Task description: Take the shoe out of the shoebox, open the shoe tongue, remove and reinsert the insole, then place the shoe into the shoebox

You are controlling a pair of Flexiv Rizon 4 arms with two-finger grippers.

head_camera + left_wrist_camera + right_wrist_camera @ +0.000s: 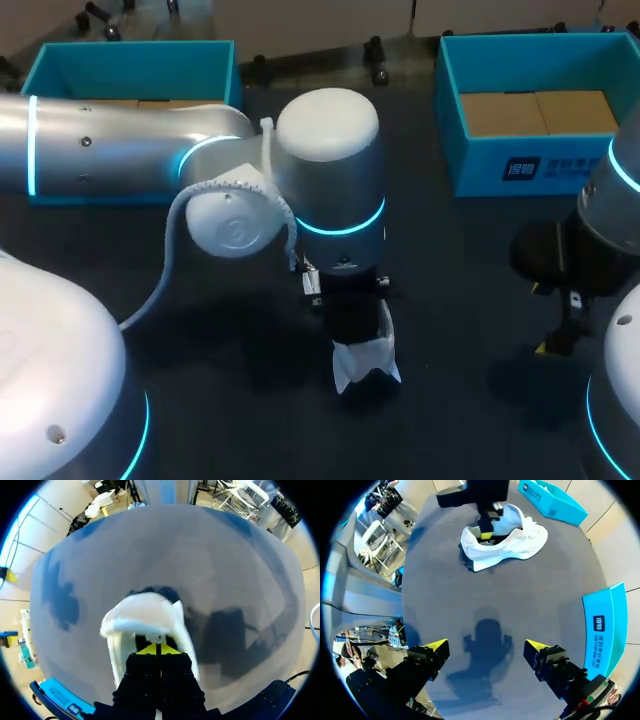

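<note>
The dark, matte table top (pixel 470 300) lies bare for a broad stretch around the white low-top sneaker (pixel 365 362), which sits on the table near its middle and towards the robot, outside both boxes. At the far left corner stands an open turquoise cardboard shoebox (pixel 130 70), and a second open turquoise shoebox (pixel 480 165) stands at the far right. Both are well apart from the sneaker, and the ground between them is open.

The left arm (pixel 120 140) comes in across the left box's near side and bends at its white elbow. Its wrist points straight down over the sneaker. The left gripper (pixel 157 649) is down in the shoe's opening with its yellow tips pressed together. From the wrist view I cannot make out whether anything thin, perhaps the insole, is pinched between them. The sneaker's white collar rises around the fingers on both sides.

The right arm (pixel 610 210) stays by the table's right edge, near the right box. The right gripper (pixel 485 647) hangs above bare table with its fingers spread wide and nothing in them.
</note>
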